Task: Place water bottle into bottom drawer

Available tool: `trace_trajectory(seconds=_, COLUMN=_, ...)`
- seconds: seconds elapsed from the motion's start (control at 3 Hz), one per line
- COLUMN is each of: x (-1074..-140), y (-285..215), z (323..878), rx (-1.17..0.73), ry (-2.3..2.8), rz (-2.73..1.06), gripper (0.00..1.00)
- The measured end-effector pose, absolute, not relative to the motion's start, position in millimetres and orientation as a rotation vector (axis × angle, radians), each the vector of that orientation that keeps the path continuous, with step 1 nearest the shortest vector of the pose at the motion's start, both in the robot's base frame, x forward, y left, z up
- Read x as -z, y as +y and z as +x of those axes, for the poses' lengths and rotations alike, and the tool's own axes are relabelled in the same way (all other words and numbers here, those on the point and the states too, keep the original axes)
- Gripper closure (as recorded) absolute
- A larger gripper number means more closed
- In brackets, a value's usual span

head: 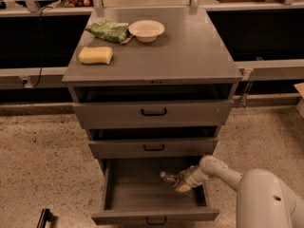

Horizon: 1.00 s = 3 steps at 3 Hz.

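Grey bottom drawer (142, 196) stands open; gripper (180, 182) inside at right, fingers (183, 187) clamped on water bottle (169, 178). Lower near drawer floor before releasing, avoiding walls.

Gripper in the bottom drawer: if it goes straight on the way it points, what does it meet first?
The gripper holds the water bottle inside the bottom drawer. Nothing shows ahead on the floor, so likely the drawer itself comes first, though depth and tilt are unclear, so whether that's a wall or the floor can't be told.
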<state>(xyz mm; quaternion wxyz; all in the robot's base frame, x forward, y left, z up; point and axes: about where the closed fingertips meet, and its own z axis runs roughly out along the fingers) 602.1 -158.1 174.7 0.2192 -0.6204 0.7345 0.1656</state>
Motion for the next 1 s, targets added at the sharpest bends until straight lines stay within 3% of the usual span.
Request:
trace_trajectory(seconds=0.33, x=-173.0, y=-156.4, z=600.5, rx=-0.463, ry=2.032, rz=-1.718, gripper=0.12)
trace_trajectory(seconds=0.67, x=-171.5, y=-154.8, z=599.1, rx=-0.468, ry=2.032, rz=-1.720, gripper=0.00)
trace_trajectory(seconds=1.0, x=-171.4, y=-154.8, z=599.1, rx=-0.468, ry=2.032, rz=-1.720, gripper=0.00)
